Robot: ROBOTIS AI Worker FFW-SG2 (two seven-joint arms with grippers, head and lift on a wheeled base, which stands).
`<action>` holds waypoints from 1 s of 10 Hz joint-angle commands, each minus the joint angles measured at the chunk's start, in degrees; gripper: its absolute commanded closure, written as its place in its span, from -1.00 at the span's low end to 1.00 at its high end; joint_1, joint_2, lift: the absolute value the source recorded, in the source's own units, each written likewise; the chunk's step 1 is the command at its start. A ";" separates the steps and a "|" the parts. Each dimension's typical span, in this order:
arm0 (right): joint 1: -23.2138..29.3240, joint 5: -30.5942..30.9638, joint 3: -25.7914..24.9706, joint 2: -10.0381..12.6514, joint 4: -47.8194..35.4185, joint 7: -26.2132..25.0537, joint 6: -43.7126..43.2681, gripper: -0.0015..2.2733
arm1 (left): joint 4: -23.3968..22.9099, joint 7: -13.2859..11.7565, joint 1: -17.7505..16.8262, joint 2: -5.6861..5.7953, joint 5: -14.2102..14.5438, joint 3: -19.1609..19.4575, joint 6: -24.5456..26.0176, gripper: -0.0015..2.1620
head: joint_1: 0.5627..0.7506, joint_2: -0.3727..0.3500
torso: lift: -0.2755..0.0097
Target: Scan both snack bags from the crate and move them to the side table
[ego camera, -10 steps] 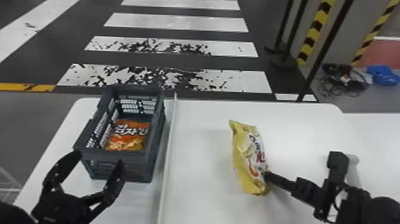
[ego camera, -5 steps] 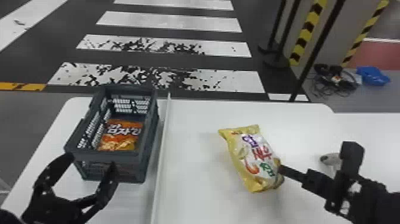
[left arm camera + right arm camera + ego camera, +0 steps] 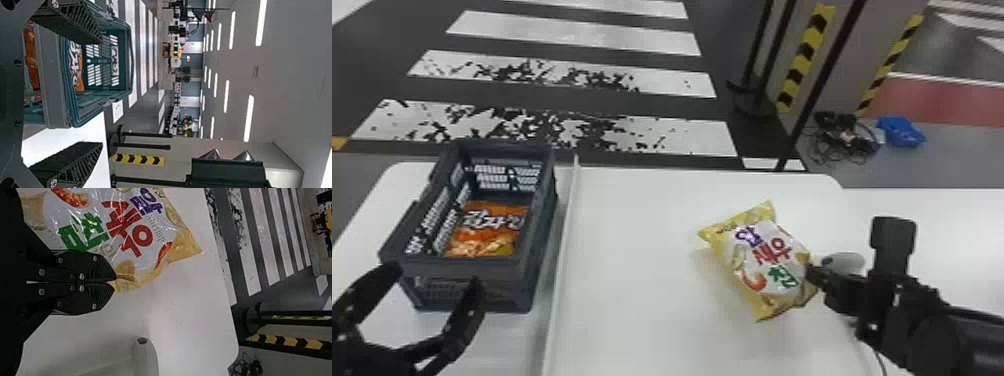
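- One yellow snack bag (image 3: 762, 260) is out of the crate; its printed front has swung round to face the head view more fully, where a second ago it was more tilted.
- It has also shifted over the tabletop (image 3: 632, 300) toward three o'clock, away from the crate, which I take as progress toward the side table; whether it has been scanned I cannot tell.
- The right gripper (image 3: 116, 282), at four o'clock of the bag in the head view, has its fingers together, pinching the bag's corner.
- That thin hold may let the bag pivot or slip, so the carry probably calls for a gentle pace.
- Large purple, red and green lettering on white marks this bag, with a shrimp-like picture beside it.
- Beyond it at three o'clock is a pale rounded device (image 3: 847, 260), perhaps a scanner.
- At nine o'clock, past the white rail (image 3: 562, 260), stands the dark crate (image 3: 524, 270) holding the orange snack bag (image 3: 489, 232), with bold white lettering; this one is left to do.
- The left gripper (image 3: 434, 277) waits at the crate's seven o'clock, fingers wide apart, with nothing between them.
- Another white surface (image 3: 957, 225) lies toward two o'clock, likely the side table.
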 commanded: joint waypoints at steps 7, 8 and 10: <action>2.06 58.77 37.96 -6.16 -1.65 -14.66 -0.50 0.98 | 0.91 0.00 -0.24 0.19 0.35 -0.12 -1.22 -0.92 | 0.41 -0.44 | 0.24; 1.45 64.04 41.56 -7.65 1.78 -15.10 -0.50 0.98 | 1.09 0.00 -0.24 0.19 0.44 -0.12 -1.22 -0.92 | 0.41 -0.41 | 0.24; 1.45 70.19 47.54 -9.94 7.05 -15.36 -0.32 0.98 | 1.44 0.00 -0.33 0.19 0.44 -0.12 -1.39 -0.92 | 0.41 -0.34 | 0.24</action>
